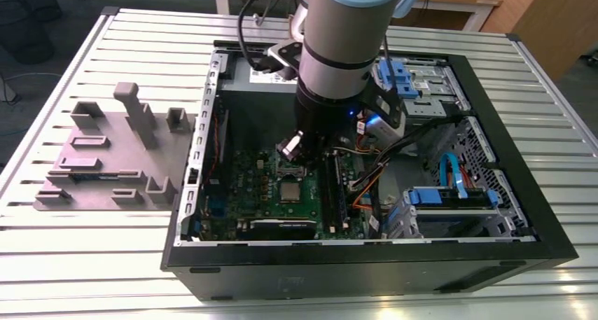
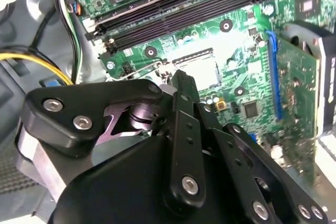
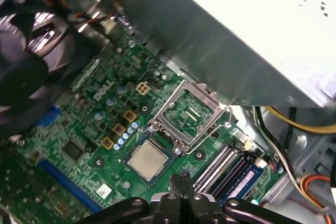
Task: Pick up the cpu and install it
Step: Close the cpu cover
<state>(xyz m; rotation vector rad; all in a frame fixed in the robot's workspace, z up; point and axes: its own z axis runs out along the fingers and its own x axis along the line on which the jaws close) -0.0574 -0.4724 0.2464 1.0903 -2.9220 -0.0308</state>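
The cpu (image 3: 148,159), a silver-topped square chip, is seen lying flat in its socket on the green motherboard (image 3: 100,124) in the first wrist view; in the exterior view it (image 1: 291,191) sits near the board's middle. The hinged metal socket frame (image 3: 188,113) is raised open, at about 1 o'clock from the chip in that wrist picture. The black memory slots (image 3: 226,166) run just beside the socket, at about 4 o'clock from the chip.

The gripper (image 3: 181,182) is held above the board, apart from the chip, its two black fingertips pressed together with nothing between them. In the second wrist view the fingers (image 2: 185,98) appear closed as well, though the linkage hides much there.

The motherboard lies inside an open black computer case (image 1: 523,215), which rests on a slatted metal table (image 1: 94,264). A grey parts fixture (image 1: 112,159) stands at 9 o'clock from the case in the exterior view.
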